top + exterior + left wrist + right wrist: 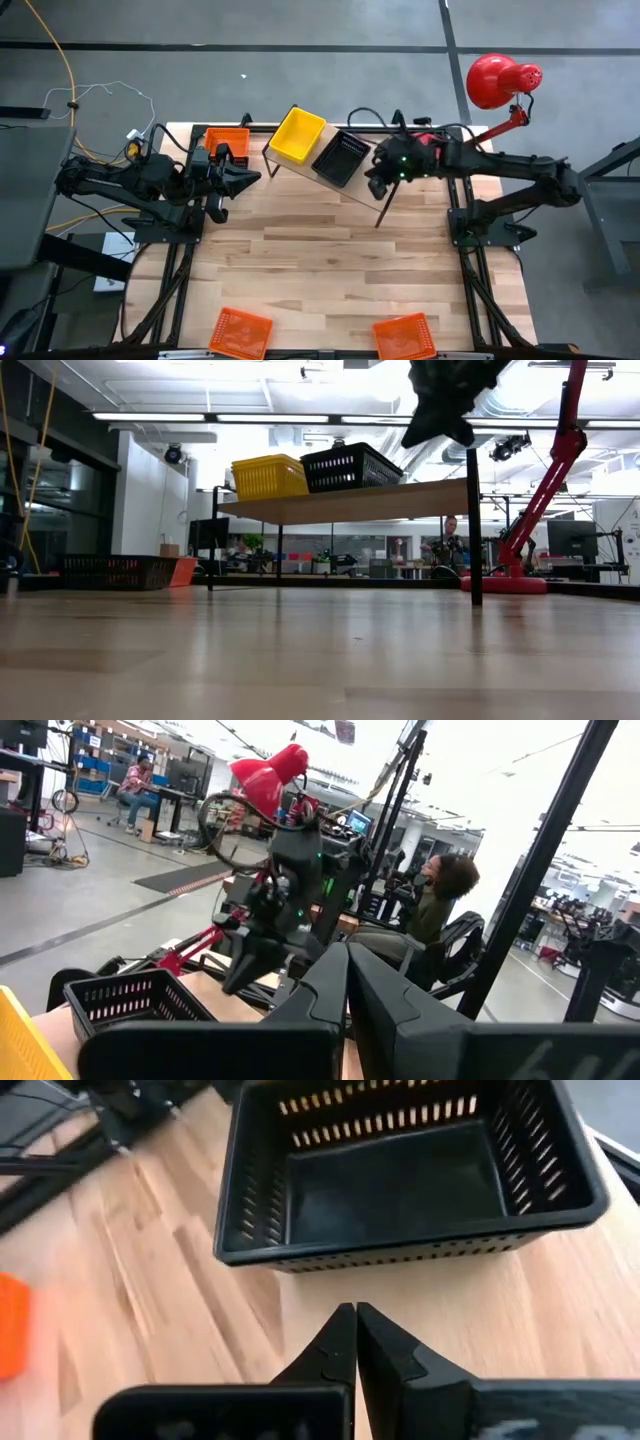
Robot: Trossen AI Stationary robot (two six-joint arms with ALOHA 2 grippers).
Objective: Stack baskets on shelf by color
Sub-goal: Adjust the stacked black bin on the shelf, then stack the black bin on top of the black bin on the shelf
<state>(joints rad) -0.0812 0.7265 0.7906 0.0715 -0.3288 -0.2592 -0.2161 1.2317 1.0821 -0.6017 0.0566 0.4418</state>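
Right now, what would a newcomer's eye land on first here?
The yellow basket and black basket sit side by side on the wooden shelf. The right pincer hangs shut beside the black one. Two orange baskets lie at the table's near edge, and a red desk lamp stands behind.

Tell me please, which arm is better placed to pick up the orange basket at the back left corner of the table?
Probably the left. The left gripper, shut and empty, sits right beside that orange basket. The right gripper, also shut, hovers over the shelf near the black basket, farther away.
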